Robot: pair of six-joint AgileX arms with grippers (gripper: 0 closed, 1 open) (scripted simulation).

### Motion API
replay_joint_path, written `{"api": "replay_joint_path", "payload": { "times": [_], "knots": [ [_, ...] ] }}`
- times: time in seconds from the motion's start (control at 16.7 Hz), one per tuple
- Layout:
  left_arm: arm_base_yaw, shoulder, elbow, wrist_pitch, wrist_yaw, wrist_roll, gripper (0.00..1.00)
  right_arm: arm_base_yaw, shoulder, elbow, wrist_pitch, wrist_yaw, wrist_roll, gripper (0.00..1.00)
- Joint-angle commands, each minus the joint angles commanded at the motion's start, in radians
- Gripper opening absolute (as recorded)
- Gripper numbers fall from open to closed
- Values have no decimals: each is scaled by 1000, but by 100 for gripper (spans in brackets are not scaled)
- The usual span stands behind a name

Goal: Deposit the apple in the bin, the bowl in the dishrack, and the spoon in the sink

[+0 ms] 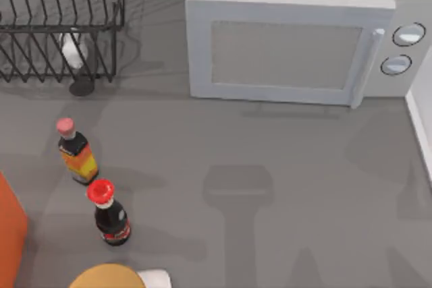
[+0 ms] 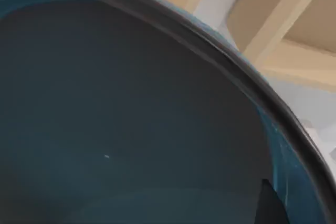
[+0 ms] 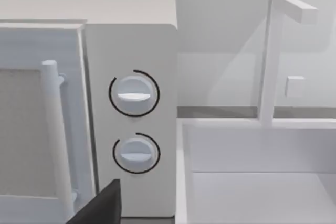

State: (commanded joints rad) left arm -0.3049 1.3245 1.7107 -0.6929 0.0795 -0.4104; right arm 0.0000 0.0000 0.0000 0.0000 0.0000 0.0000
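The bowl [image 2: 131, 119], teal-blue with a dark rim, sits right up against the left wrist camera, lifted off the table with ceiling beams behind it. My left gripper is shut on it, and one dark fingertip [image 2: 269, 205] shows inside its wall. The black wire dishrack [image 1: 61, 28] stands at the table's back left. The white sink [image 3: 181, 171] with its faucet [image 3: 268, 56] lies beside the microwave, and its rim [image 1: 422, 123] shows at the table's right edge. A dark finger [image 3: 100, 205] of my right gripper points toward the microwave's knobs. The apple and the spoon are out of view.
A white microwave [image 1: 290, 48] fills the back middle. Two bottles stand at the left, one pink-capped [image 1: 75, 153] and one red-capped [image 1: 108, 212]. An orange block [image 1: 10, 234] is at the left edge. A tan round thing [image 1: 108, 276] lies at the front edge. A white object [image 1: 72, 50] rests in the rack.
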Motion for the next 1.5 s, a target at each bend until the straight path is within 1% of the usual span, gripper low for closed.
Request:
{"api": "replay_joint_path", "payload": {
  "times": [0.18,0.36,0.48,0.6,1.02,1.14,1.32,1.5],
  "knots": [
    [192,-212,-220,205,41,150,0,0,0,0,0,0,0,100],
    [352,-349,-422,356,82,289,0,0,0,0,0,0,0,100],
    [428,-402,-522,421,106,362,0,0,0,0,0,0,0,100],
    [474,-428,-581,458,122,409,0,0,0,0,0,0,0,100],
    [483,-428,-596,467,124,424,0,0,0,0,0,0,0,100],
    [478,-395,-597,500,122,425,0,0,0,0,0,0,0,100],
    [465,-268,-607,629,111,426,0,0,0,0,0,0,0,100],
    [446,-80,-632,850,93,425,0,0,0,0,0,0,0,100]
  ]
}}
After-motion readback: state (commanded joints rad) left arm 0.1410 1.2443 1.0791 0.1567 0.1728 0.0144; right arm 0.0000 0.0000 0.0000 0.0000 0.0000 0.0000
